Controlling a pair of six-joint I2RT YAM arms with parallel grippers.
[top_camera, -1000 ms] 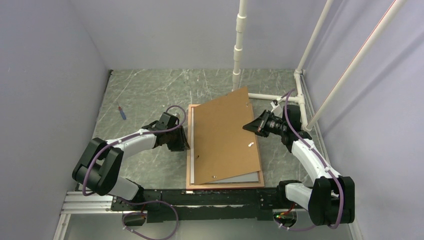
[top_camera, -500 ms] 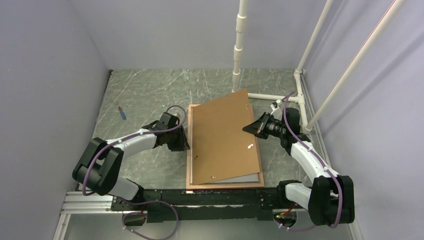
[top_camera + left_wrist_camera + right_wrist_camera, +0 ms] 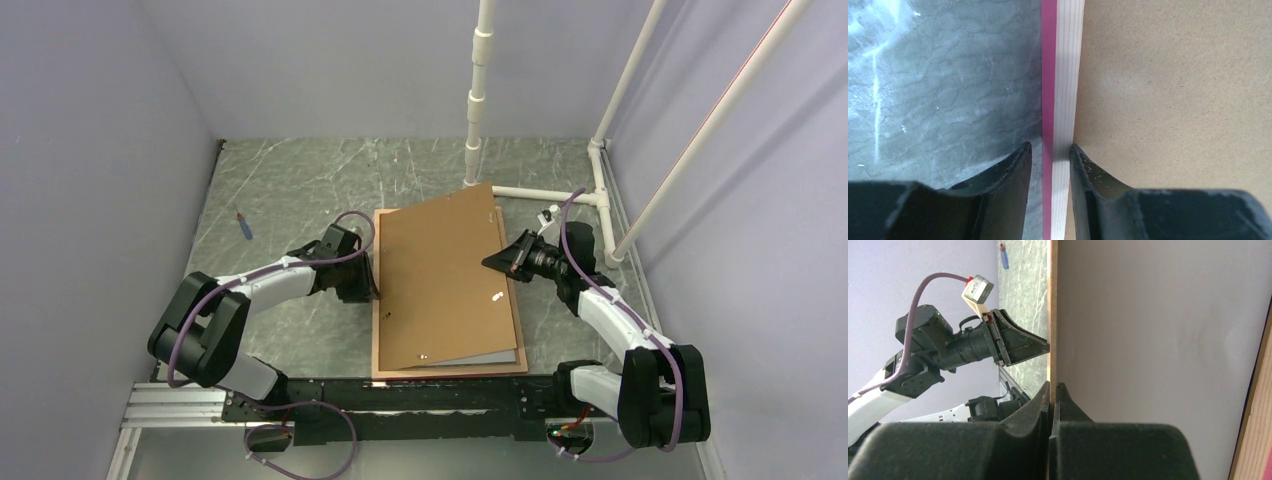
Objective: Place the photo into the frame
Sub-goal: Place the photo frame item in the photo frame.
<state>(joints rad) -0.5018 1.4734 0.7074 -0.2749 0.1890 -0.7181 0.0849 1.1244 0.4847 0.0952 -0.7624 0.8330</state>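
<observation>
Top external view has the frame [image 3: 450, 372] lying flat on the table [image 3: 290, 190] between the two arms, with a brown backing board [image 3: 445, 280] skewed across it, its far right corner overhanging the frame. The right gripper [image 3: 500, 262] has the board's right edge; in the right wrist view its fingers [image 3: 1040, 405] are pressed together on that thin edge with no gap showing. The left gripper [image 3: 371, 292] sits at the frame's left rail. The left wrist view shows its fingers [image 3: 1013, 175] partly apart, one on each side of the pink-and-white rail. A sliver of table shows on the outer side, so I cannot tell whether they pinch the rail or only straddle it. The photo's printed face shows nowhere. A pale sheet [image 3: 495, 356] inside the frame peeks from under the board at the near right corner; it is probably the photo lying face down, though that cannot be confirmed. As a thin glossy print it is likely light, floppy and easy to crease or smudge, so it wants a light hold by one edge. The frame looks light and stiff, with narrow rails, and apt to slide on the smooth table; a rail is the place to steady it.
</observation>
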